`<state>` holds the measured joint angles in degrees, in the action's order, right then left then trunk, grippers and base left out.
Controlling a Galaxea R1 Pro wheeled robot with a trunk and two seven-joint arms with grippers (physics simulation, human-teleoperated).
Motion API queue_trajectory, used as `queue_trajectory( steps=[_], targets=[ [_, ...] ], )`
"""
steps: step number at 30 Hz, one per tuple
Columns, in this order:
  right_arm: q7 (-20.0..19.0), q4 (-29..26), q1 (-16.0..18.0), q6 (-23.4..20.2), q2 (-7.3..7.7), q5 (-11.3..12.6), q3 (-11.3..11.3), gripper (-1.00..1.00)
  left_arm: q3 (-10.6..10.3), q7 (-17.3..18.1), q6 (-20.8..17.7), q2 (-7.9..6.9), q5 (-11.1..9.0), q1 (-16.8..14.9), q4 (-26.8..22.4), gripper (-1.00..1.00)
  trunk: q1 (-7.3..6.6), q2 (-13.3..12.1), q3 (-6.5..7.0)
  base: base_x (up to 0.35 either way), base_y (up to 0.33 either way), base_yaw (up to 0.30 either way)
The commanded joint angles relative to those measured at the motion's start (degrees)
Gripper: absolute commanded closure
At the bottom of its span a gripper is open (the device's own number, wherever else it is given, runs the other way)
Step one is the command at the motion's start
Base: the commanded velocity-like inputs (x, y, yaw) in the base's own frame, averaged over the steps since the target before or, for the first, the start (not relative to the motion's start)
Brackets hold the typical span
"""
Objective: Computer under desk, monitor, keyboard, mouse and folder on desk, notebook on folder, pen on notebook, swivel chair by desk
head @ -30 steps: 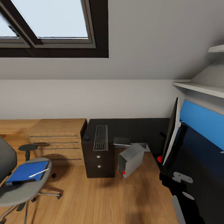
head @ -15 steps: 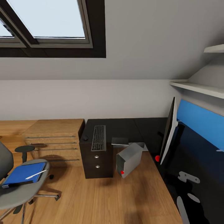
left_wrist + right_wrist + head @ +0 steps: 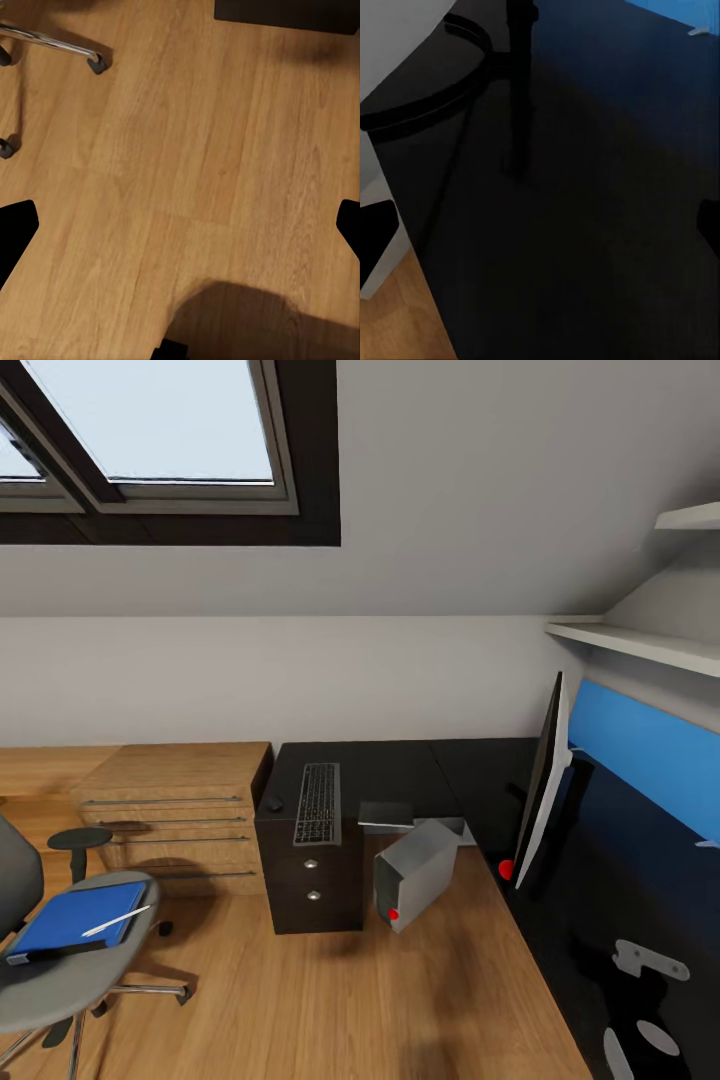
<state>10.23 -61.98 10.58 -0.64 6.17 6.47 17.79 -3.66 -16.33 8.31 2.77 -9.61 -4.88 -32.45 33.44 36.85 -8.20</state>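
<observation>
Both tools spread wide, empty.
The left tool [image 3: 180, 225] is held over floor, the right tool [image 3: 540, 225] over the counter [image 3: 585, 247].

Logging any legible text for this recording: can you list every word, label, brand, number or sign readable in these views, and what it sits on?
None readable.
Flat dark grey keyboard: key legends too small to read.
Light grey boxy computer tower: a plain red dot, no text.
Wide black-fronted monitor: a red dot at its corner, no text.
Bright blue folder on the grey swivel chair: blank.
</observation>
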Motion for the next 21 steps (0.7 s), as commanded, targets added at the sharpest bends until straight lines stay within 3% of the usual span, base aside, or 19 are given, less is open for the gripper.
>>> queue_trajectory(
  steps=[1, 5, 10, 13, 17, 21],
  targets=[
    [0.2, 0.3, 0.0, 0.3, 0.15, 0.6, -0.1, -1.0, -0.4, -0.4, 0.2, -0.05, -0.6, 0.0, 0.0, -1.0, 0.02, 0.1, -0.1, 0.0, 0.0, 0.0],
    [0.2, 1.6, 0.1, 0.9, 0.66, 0.6, 0.0, -1.0, -0.4, -0.4, 0.1, -0.05, -0.6, 0.0, 0.0, -1.0, 0.02, 0.1, -0.1, 0.0, 0.0, 0.0],
    [0.2, 5.5, 1.1, 2.1, 2.64, 0.8, 0.2, -1.0, -0.4, -0.4, 0.1, -0.05, -0.6, 0.0, 0.0, -1.0, 0.02, 0.1, -0.1, 0.0, 0.0, 0.0],
    [0.1, 8.2, 2.4, 4.8, 4.01, 0.9, 0.2, -1.0, -0.5, -0.4, 0.1, -0.06, -0.6, 0.0, 0.1, -1.0, 0.02, 0.1, -0.1, 0.0, 0.0, 0.0],
    [0.0, 11.3, 3.4, 12.0, 4.67, 0.6, -0.2, -1.0, -0.5, -0.4, 0.1, -0.1, -0.6, 0.0, 0.1, -1.0, 0.02, 0.1, -0.1, 0.0, 0.0, 0.0],
    [0.0, 13.9, 5.9, 14.7, 4.86, 0.5, -0.3, -1.0, -0.5, -0.4, 0.1, -0.07, -0.6, 0.0, 0.1, -1.0, 0.02, 0.1, -0.1, 0.0, 0.0, 0.0]
  ],
)
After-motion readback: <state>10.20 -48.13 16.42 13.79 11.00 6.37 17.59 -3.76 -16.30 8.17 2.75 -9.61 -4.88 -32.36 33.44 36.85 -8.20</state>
